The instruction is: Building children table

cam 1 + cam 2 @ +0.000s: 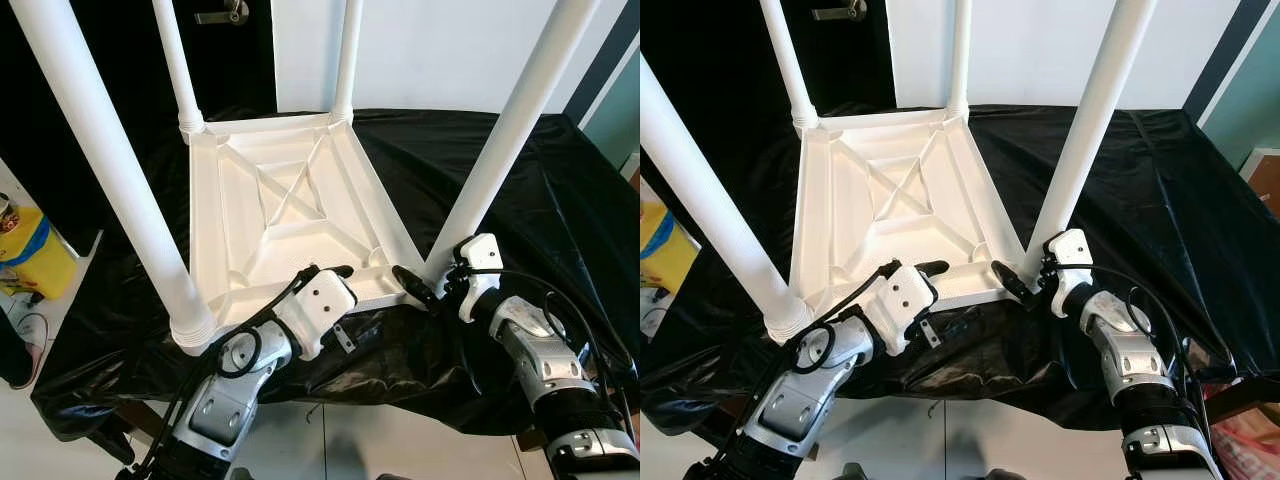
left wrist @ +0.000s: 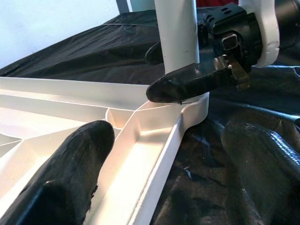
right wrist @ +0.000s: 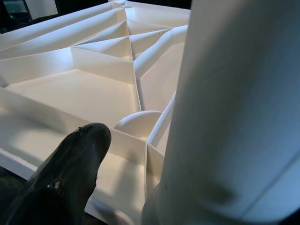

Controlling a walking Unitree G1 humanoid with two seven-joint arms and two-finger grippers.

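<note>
The white children's table [image 1: 280,215] lies upside down on a black plastic sheet [image 1: 560,190] covering the work surface, its ribbed underside facing up. That position puts the corner sockets within reach from above, which is presumably why it was laid this way. All four legs stand upright in their corners.

Starting at the left, the near-left leg [image 1: 110,170] sits in its socket with a ribbed collar at the base; nothing touches it. A yellow and blue object [image 1: 30,250] stands on the floor beyond the sheet's left edge.

Next, the left gripper [image 1: 335,275] reaches over the table's near rim. Its fingers are spread: one finger [image 2: 70,178] lies inside the frame over a rib channel, the other outside over the black sheet, so the rim runs between them. They straddle the rim without clamping it. In my judgement it is placed to steady the frame while the other arm works.

Further right, the right gripper [image 1: 418,290] is at the foot of the near-right leg [image 1: 510,130], just above the socket. One finger [image 2: 187,84] crosses the front of the leg and the other shows behind it, so the fingers enclose the leg; the right wrist view shows a gap between the leg and a finger. I read this as the gripper standing open around the leg, likely for seating or turning it home.
</note>
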